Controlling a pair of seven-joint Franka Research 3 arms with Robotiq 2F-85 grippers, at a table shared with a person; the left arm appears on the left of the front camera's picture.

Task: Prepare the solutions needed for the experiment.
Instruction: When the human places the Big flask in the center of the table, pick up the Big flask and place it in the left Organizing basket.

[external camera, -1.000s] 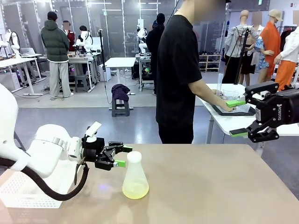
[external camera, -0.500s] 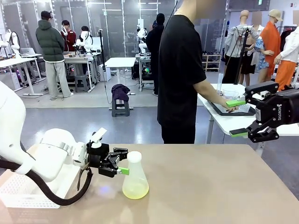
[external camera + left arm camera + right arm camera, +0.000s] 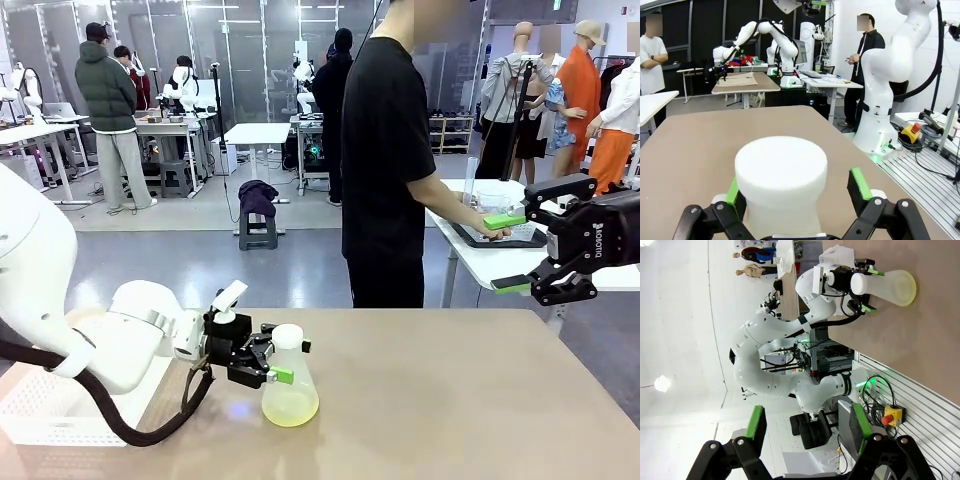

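Front view: left gripper [image 3: 282, 360], fingers spread, straddles the clear conical flask [image 3: 290, 383] of pale yellow solution, ungrasped; right gripper [image 3: 522, 252] waits spread, so preparation looks barely begun.

We see one thing standing on the brown table [image 3: 480, 400]: the flask [image 3: 289, 385] with its yellow liquid [image 3: 290, 407], left of the middle and near our edge. Our left gripper [image 3: 283, 361] straddles its neck with open jaws and blocks the way in from the left. A white basket [image 3: 60, 410] fills the near left corner. Right of the flask the tabletop lies bare to the far edge. Our right gripper [image 3: 510, 253] hangs open above the far right corner, and a person [image 3: 385, 160] stands behind the far edge.
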